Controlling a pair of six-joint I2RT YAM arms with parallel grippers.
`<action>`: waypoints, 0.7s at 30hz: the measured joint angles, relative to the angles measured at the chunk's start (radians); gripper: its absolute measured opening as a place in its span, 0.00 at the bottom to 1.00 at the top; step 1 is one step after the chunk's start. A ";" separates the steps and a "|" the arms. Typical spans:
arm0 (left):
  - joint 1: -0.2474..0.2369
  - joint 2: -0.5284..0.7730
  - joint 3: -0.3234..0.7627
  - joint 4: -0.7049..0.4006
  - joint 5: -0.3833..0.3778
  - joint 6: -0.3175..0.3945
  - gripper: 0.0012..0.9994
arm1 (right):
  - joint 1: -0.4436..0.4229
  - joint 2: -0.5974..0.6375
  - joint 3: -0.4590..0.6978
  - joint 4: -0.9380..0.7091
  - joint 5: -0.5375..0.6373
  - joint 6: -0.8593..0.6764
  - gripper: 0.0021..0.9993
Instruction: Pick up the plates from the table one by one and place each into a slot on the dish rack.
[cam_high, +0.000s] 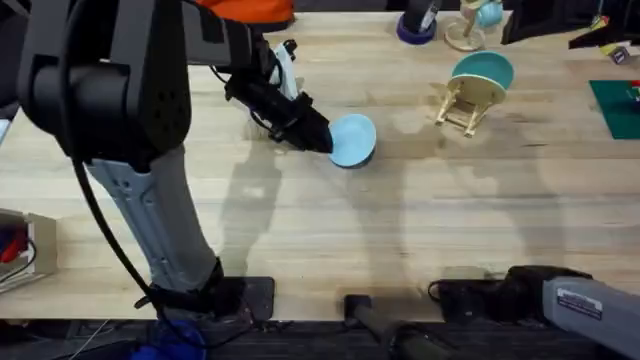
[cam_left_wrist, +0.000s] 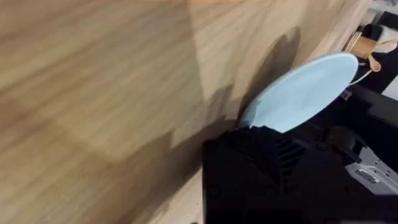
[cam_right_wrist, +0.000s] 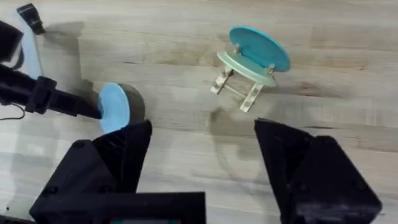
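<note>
Pale wood planks ran across the desk (cam_high: 420, 220), with clutter pushed to its far edge: a purple-based holder (cam_high: 417, 28), a round mug stand (cam_high: 470, 30) and a green mat (cam_high: 615, 105) at the far right. My left pincer (cam_high: 318, 138) was pinching the pale blue plate (cam_high: 352, 139) by its left rim, near the middle of the desk, holding it tilted on edge so that, as I judged, it could go upright into a slot. The dish rack (cam_high: 462, 106) stood well apart to the right and farther back, already carrying a teal plate (cam_high: 482, 72) upright between its pegs, so a free slot beside that one was my likely goal. My right pincer (cam_right_wrist: 202, 140) hung spread and empty over the far right part of the desk, out of the way of the carry.
</note>
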 joint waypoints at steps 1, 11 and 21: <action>0.000 0.000 0.000 0.000 0.000 -0.001 0.04 | 0.000 0.000 0.000 0.000 0.000 0.000 1.00; 0.000 0.000 0.000 0.002 0.001 -0.003 0.04 | 0.000 0.000 0.000 -0.015 -0.021 0.159 1.00; 0.000 0.000 0.000 0.002 0.001 -0.003 0.04 | 0.000 0.090 0.002 -0.103 -0.211 0.253 1.00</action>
